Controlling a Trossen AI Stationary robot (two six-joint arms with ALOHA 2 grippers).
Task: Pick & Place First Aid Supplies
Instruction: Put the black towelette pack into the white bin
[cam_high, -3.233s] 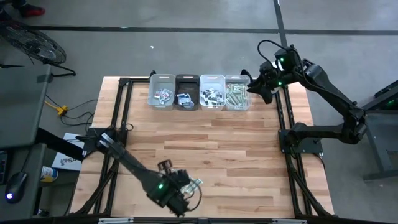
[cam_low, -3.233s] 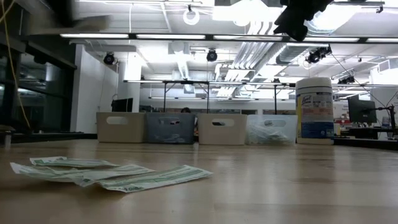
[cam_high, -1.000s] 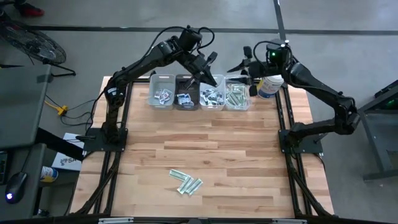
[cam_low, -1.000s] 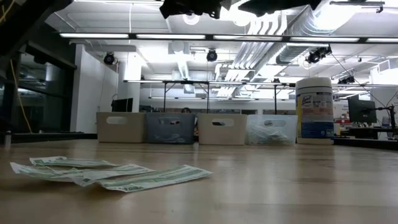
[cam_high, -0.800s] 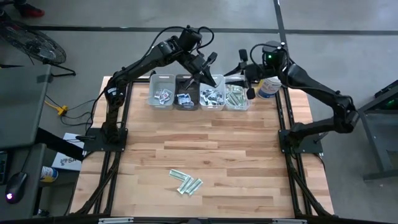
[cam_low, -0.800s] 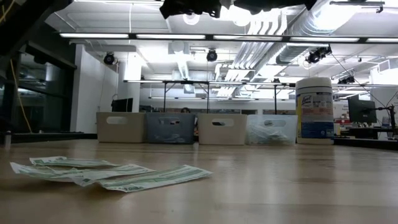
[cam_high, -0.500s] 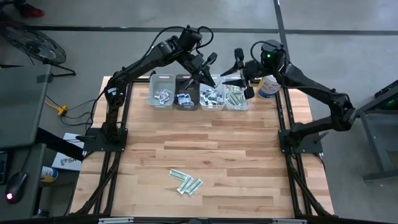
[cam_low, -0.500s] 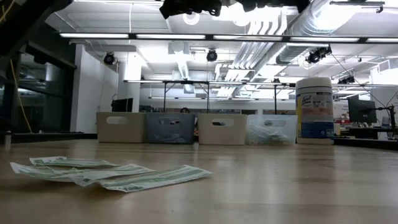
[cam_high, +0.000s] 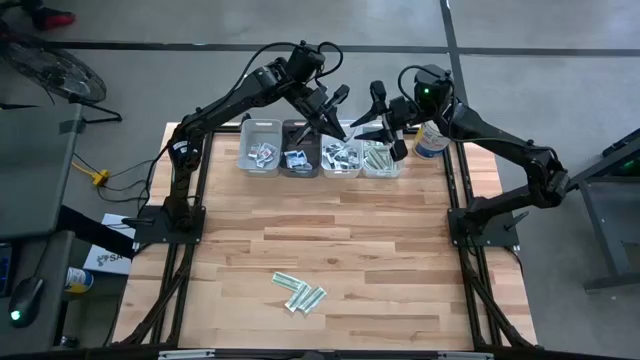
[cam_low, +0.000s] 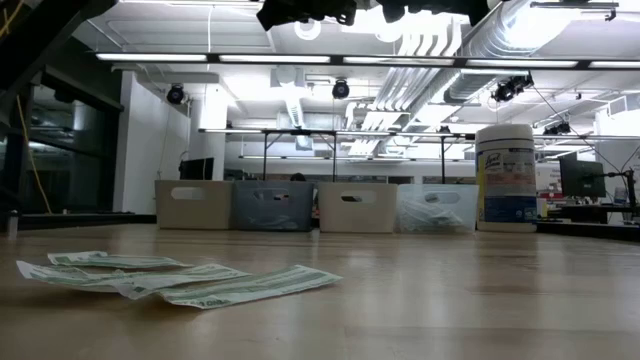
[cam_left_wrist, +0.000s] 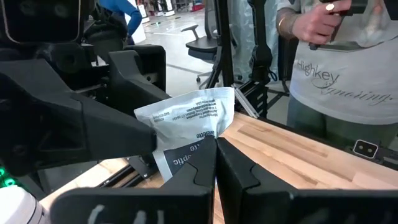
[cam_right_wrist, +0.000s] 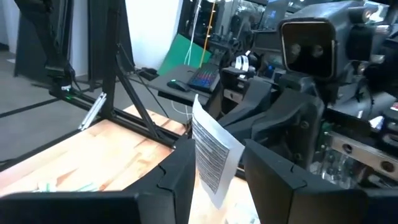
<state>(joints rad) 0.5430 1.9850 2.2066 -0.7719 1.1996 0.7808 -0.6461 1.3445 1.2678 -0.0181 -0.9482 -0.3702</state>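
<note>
my left gripper (cam_left_wrist: 216, 148) pinches a white packet (cam_left_wrist: 189, 124) above the bins (cam_high: 321, 147); my right gripper (cam_right_wrist: 214, 163), fingers spread, straddles it. close squarely before left lets go.

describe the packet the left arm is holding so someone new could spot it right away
Find the row of four bins along the table's far edge; both arms meet above its right half. The white packet with dark print is pinched by its lower edge in the left gripper, fingers shut. Unlike the green-and-white strips lying on the near table, it is held in the air.
</note>
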